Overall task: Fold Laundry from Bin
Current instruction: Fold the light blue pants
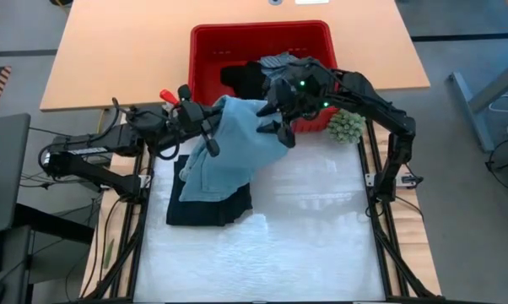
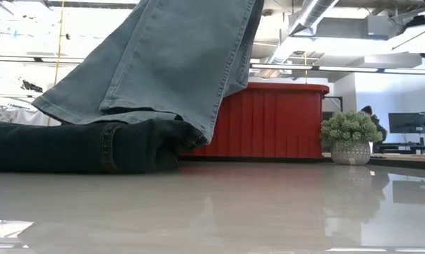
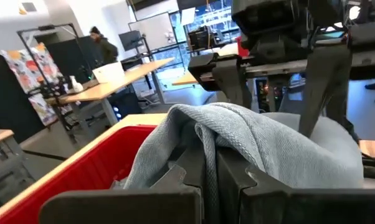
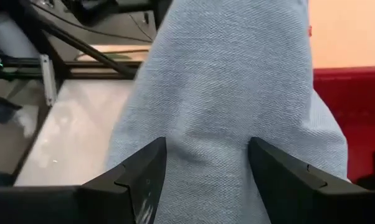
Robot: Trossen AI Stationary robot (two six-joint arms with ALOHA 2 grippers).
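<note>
Over the mat's twelve o'clock edge, just in front of the bin [image 1: 261,38], the light blue jeans [image 1: 229,139] hang lifted between both arms, their lower part draping down toward seven o'clock onto a dark navy piece [image 1: 210,207] lying flat on the white mat [image 1: 271,245]. Left gripper [image 1: 205,127], reaching in from nine o'clock, is clenched on a bunched fold of the denim. Right gripper [image 1: 275,127], reaching from three o'clock, has its fingers [image 4: 144,177] spread wide with denim filling the gap between them; it has not yet closed on the cloth. Judged progress: early. The jeans are out of the bin but not spread or folded; the navy piece looks laid flat, and whether it is folded cannot be told. More dark garments [image 1: 275,67] remain in the bin. Around: a small green plant [image 1: 345,125] sits at two o'clock just beside the bin's corner, near the right arm's sweep. A red tab on the left gripper shows at ten o'clock. The navy piece occupies the spot where the jeans would be laid out.
</note>
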